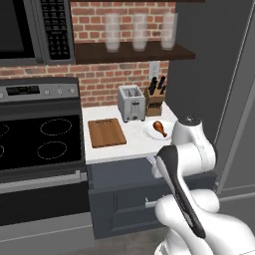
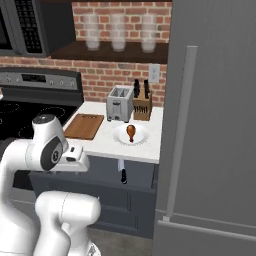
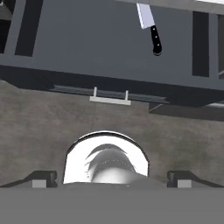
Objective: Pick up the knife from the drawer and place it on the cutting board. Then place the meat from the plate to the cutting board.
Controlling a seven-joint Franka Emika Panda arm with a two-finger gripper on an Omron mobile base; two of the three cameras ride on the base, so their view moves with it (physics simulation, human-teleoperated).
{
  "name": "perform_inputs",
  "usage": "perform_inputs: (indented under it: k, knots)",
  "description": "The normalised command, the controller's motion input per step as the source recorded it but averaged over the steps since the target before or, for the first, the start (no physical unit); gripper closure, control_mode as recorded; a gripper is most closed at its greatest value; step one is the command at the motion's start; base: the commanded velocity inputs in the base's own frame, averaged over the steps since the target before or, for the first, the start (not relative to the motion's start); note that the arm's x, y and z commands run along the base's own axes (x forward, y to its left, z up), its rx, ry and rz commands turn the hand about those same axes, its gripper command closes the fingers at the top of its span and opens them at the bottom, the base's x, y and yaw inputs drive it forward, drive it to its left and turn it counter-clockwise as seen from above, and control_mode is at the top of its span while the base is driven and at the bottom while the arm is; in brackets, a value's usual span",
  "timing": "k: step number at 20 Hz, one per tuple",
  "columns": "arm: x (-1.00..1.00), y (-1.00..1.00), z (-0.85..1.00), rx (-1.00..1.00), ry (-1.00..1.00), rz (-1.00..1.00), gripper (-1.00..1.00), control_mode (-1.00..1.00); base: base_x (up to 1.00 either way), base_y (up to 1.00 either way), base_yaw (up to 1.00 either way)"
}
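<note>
A simulated kitchen. A white tabletop [image 1: 107, 152] beside a black stove [image 1: 40, 139] carries a wooden cutting board [image 1: 106, 132], a silver toaster [image 1: 131, 102], a knife block [image 1: 154, 101] and a round white plate [image 2: 141, 136]. The meat [image 2: 131, 132], a drumstick, lies on the plate, well apart from the board. Below the tabletop the dark grey drawer [image 3: 87, 48] stands pulled out. The knife [image 3: 150, 29] lies inside it, black handle toward the drawer front, blade partly under the tabletop edge. The pincer [image 3: 111, 179] hangs in front of the drawer, above the floor [image 3: 43, 127], its fingertips [image 3: 41, 178] spread wide, holding nothing.
</note>
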Motion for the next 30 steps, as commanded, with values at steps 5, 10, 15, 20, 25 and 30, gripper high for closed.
perform_inputs:
  k: [5, 10, 15, 20, 25, 30]
  knots:
    - [0.63, -0.37, -0.23, 0.00, 0.00, 0.00, -1.00, -1.00, 0.00, 0.00, 0.00]
    - [0.70, -0.21, -0.32, 0.00, 0.00, 0.00, -1.00, -1.00, 0.00, 0.00, 0.00]
    - [0.60, -0.01, -0.47, 0.00, 0.01, 0.00, -1.00, -1.00, 0.00, 0.00, 0.00]
    - [0.61, 0.00, -0.64, 0.00, 0.01, -0.01, -1.00, -1.00, 0.00, 0.00, 0.00]
    - [0.51, -0.03, -0.61, 0.00, 0.03, -0.01, -1.00, -1.00, 0.00, 0.00, 0.00]
    - [0.29, 0.00, -0.65, 0.00, 0.00, 0.00, -1.00, -1.00, 0.00, 0.00, 0.00]
